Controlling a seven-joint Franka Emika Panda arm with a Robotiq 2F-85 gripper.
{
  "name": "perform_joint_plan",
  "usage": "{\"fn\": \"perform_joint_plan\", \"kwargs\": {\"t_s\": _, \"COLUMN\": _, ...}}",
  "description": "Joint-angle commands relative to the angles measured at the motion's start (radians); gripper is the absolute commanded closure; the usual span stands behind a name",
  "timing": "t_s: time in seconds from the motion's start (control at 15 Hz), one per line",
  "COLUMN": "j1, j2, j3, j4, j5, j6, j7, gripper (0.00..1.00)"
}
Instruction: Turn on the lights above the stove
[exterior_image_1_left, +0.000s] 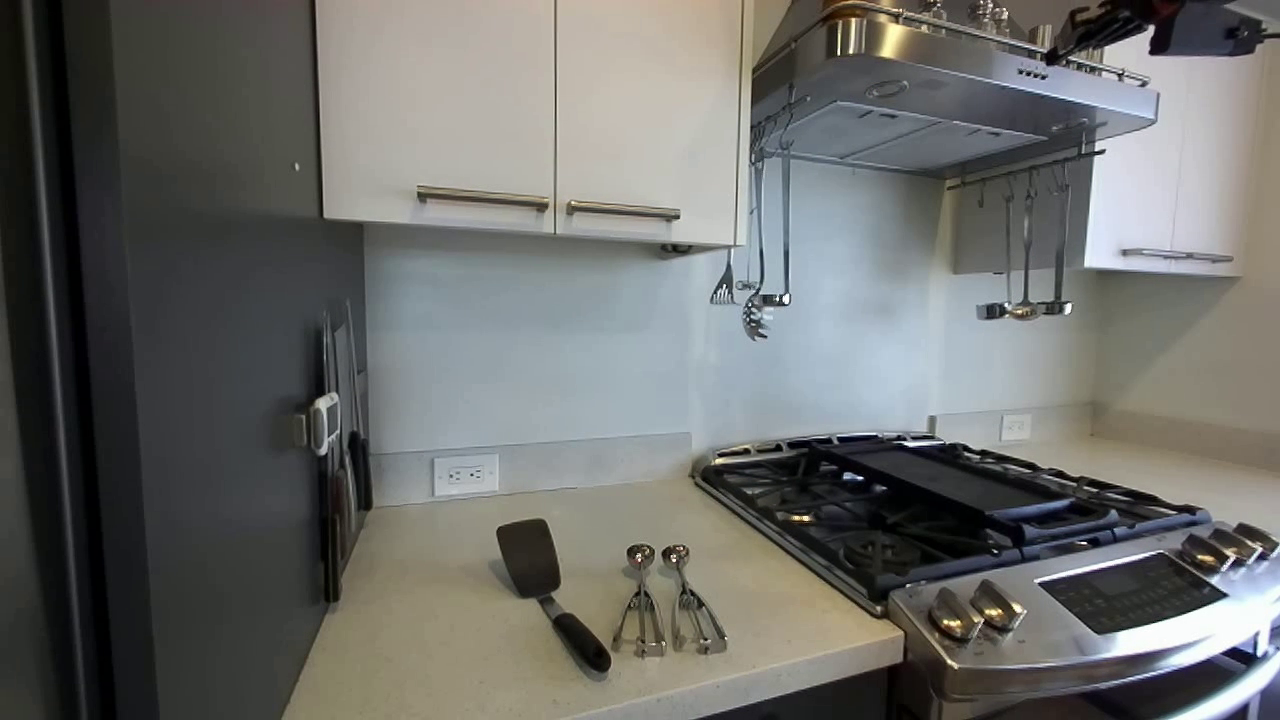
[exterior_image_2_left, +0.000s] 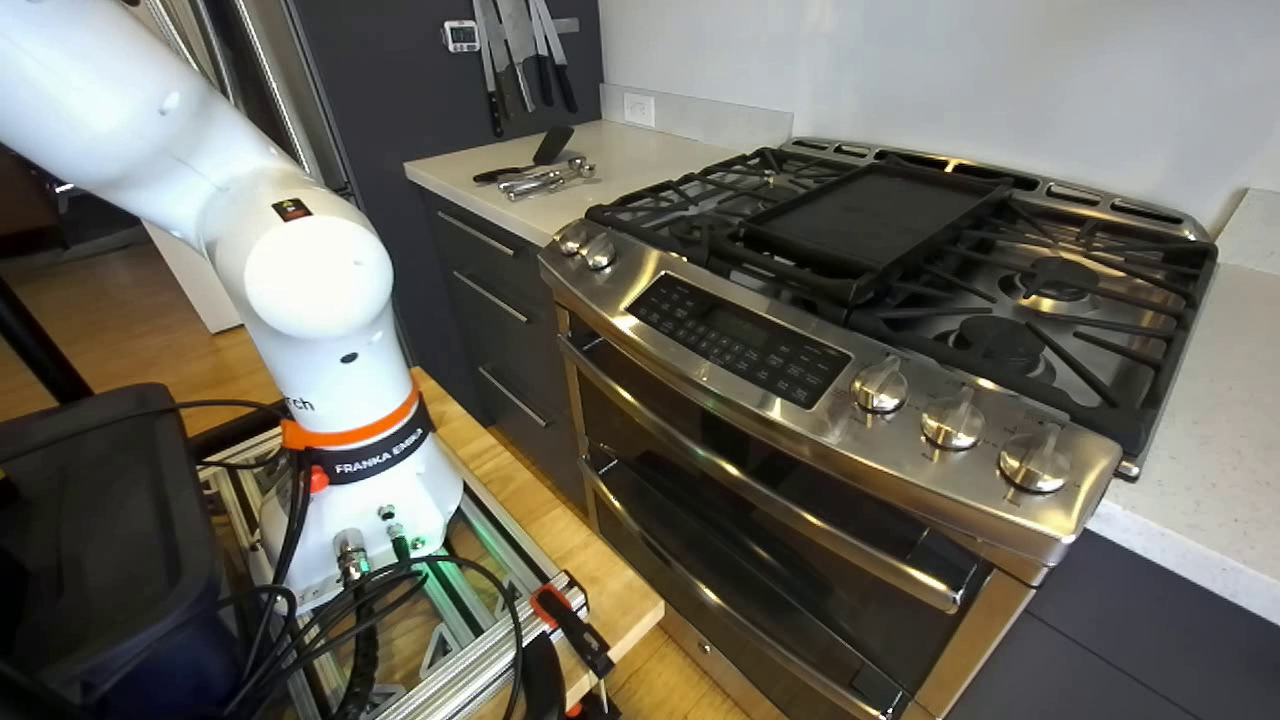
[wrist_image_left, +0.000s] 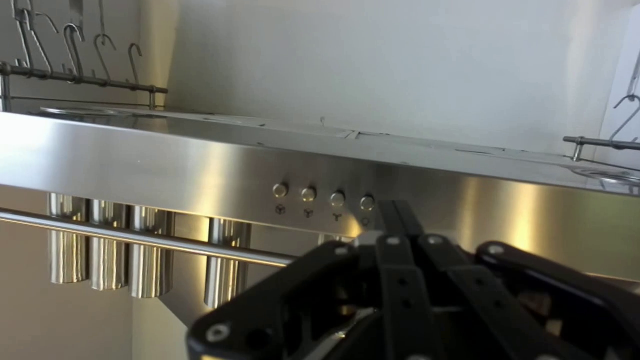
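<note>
The steel range hood (exterior_image_1_left: 880, 50) hangs above the stove (exterior_image_1_left: 900, 520). Its front edge (wrist_image_left: 165, 160) fills the middle of the wrist view, which stands upside down. A row of small round buttons sits on it; the light button (wrist_image_left: 367, 202), marked with a bulb-like symbol, is at the row's right end. My gripper (wrist_image_left: 393, 202) is shut and empty, with its fingertips just right of that button in the wrist view. I cannot tell whether they touch the hood. In an exterior view the gripper (exterior_image_1_left: 1056, 58) is beside the buttons (exterior_image_1_left: 1032, 73). A round lamp (exterior_image_1_left: 887, 89) under the hood shows no glow.
A rail (wrist_image_left: 150, 242) and steel canisters (wrist_image_left: 150, 270) stand on top of the hood. Hanging utensils (exterior_image_1_left: 1027, 260) are below it on both sides. White cabinets (exterior_image_1_left: 640, 110) flank it. A spatula (exterior_image_1_left: 530, 560) and two scoops (exterior_image_1_left: 640, 610) lie on the counter (exterior_image_1_left: 420, 640).
</note>
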Motion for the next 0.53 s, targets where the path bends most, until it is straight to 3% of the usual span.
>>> {"fn": "perform_joint_plan", "kwargs": {"t_s": 0.0, "j1": -0.037, "j2": 0.043, "j3": 0.022, "j4": 0.021, "j5": -0.025, "j6": 0.045, "j7": 0.05, "gripper": 1.0}}
{"fn": "perform_joint_plan", "kwargs": {"t_s": 0.47, "j1": -0.078, "j2": 0.079, "j3": 0.042, "j4": 0.043, "j5": -0.059, "j6": 0.043, "j7": 0.093, "gripper": 1.0}}
